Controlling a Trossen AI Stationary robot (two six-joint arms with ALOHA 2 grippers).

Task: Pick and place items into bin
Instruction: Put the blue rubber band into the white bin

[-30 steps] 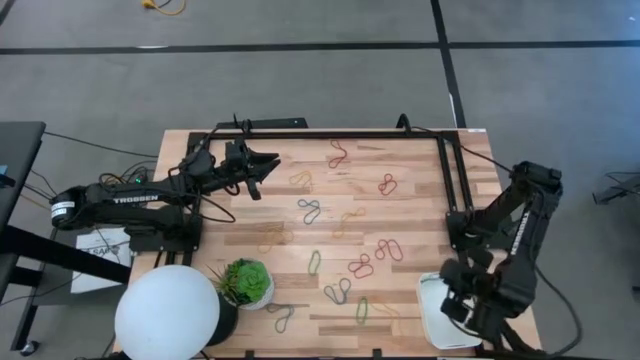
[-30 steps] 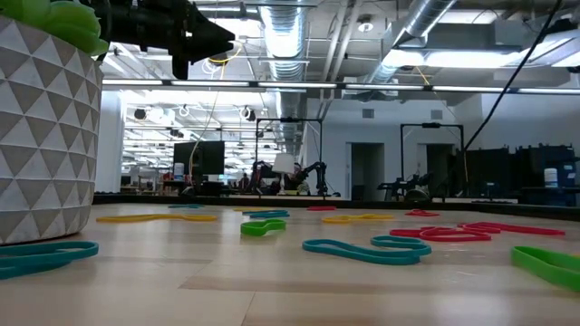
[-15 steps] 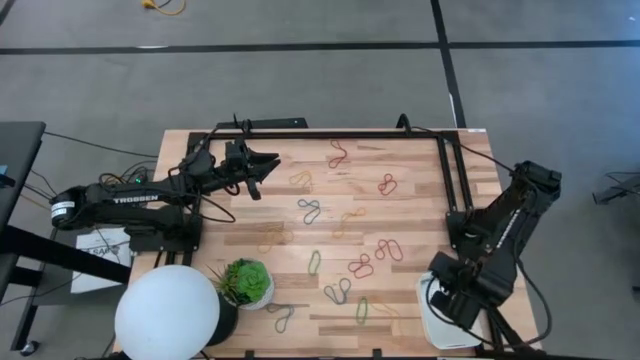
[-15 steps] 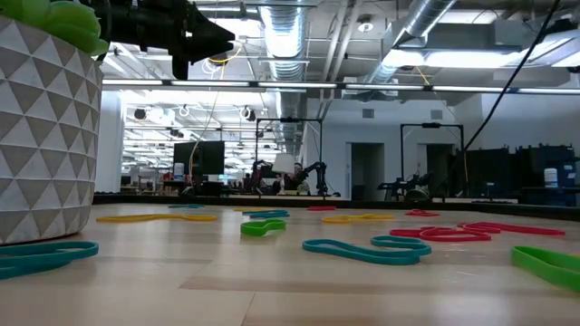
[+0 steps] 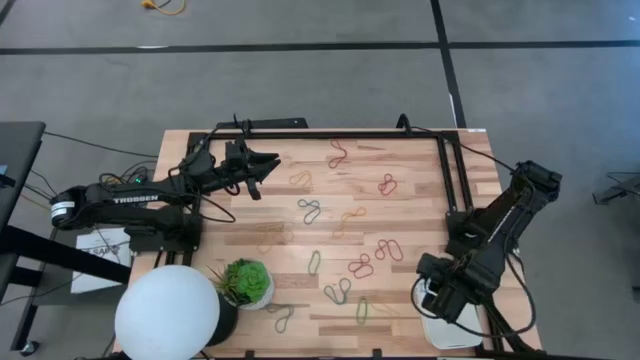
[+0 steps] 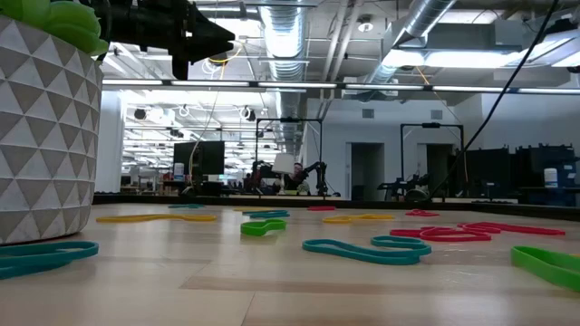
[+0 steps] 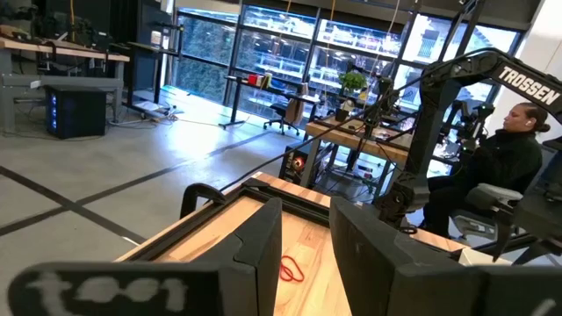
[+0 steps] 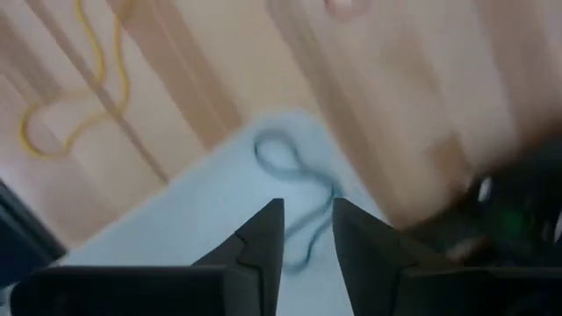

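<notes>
High view: one band in the bin [image 5: 440,325] at 5 o'clock, under the right gripper [image 5: 432,272]; over a dozen bands [image 5: 361,266] left across the table. "TROSSEN" on the left arm.

Low view: bands on wood.

Left wrist: left gripper [image 7: 305,250] empty, fingers apart ("TROSSEN" again).

Right wrist: fingers slightly parted over a teal band [image 8: 294,180], released in the bin.

Grey floor [image 5: 300,80] crossed by dark lines is seen around the wooden table [image 5: 420,200]. Exposed silver ducts [image 6: 290,36] and pipes are hung under the ceiling. Glazed walls [image 7: 263,53] and desks [image 7: 61,83] are shown in an open workshop. A seated person [image 7: 509,167] is seen beyond.
</notes>
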